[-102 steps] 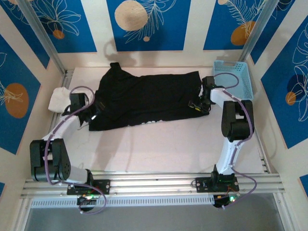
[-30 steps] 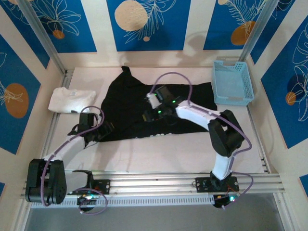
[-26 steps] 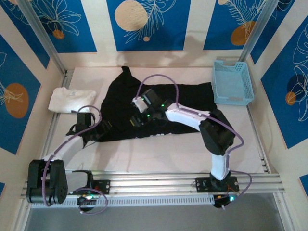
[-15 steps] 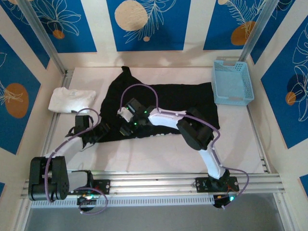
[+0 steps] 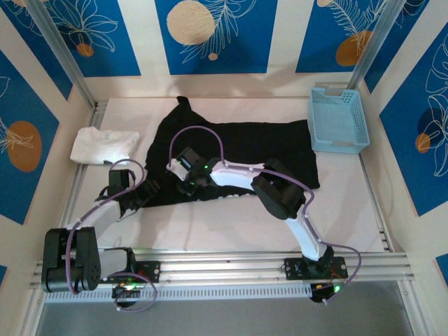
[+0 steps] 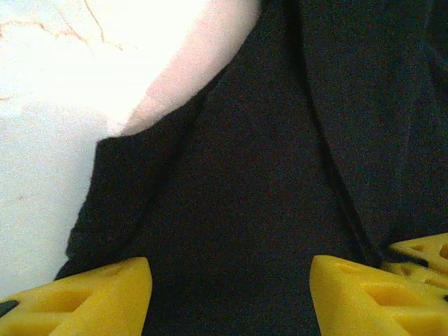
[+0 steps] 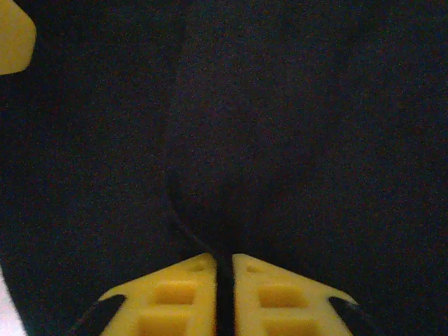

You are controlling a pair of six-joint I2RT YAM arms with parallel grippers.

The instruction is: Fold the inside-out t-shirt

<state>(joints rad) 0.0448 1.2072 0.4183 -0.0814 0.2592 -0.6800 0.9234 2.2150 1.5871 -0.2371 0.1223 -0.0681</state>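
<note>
Behind the pale table rise cream walls with blue leaf-patterned panels; an aluminium rail lines its near edge

The white right arm stretches far to its left, its yellow-fingered right gripper pinched tight on a fold of black cloth t-shirt. The left gripper hangs low alongside, yellow jaws parted.

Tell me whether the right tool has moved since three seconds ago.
Yes. The right tool has gone left across the black t-shirt, away from the light-blue basket.
</note>
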